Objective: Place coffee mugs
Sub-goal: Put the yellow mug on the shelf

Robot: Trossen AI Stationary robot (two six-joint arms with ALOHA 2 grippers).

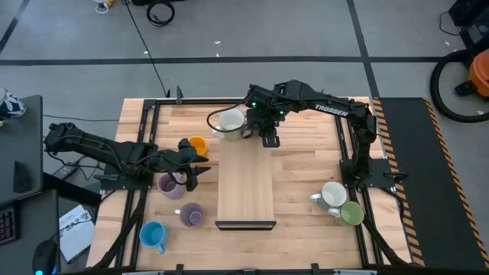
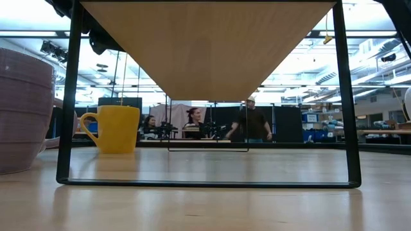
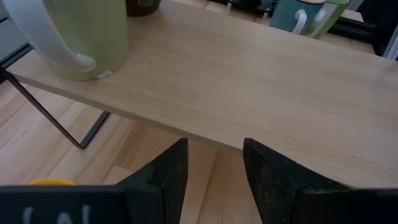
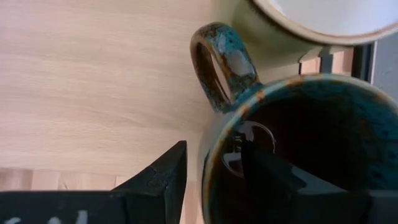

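Note:
A dark grey mug [image 4: 298, 143] with a blue-green glazed handle [image 4: 221, 62] stands on the far end of the raised wooden shelf [image 1: 244, 183], beside a white mug [image 1: 229, 120]. My right gripper [image 4: 214, 168] points down over the dark mug's rim and is open: one finger [image 4: 267, 174] is inside the mug, the other [image 4: 161, 180] outside, both clear of the wall. My left gripper [image 3: 214, 174] is open and holds nothing, at the shelf's left edge [image 3: 155, 127]. An orange mug [image 1: 196, 145], two lavender mugs [image 1: 170, 183] [image 1: 191, 214] and a light blue mug [image 1: 153, 234] stand on the table's left.
A white mug [image 1: 332, 193] and a green mug [image 1: 351, 212] stand at the table's near right. The shelf rests on thin black legs [image 2: 67, 96]. People sit and stand in the room beyond the table [image 2: 250, 122].

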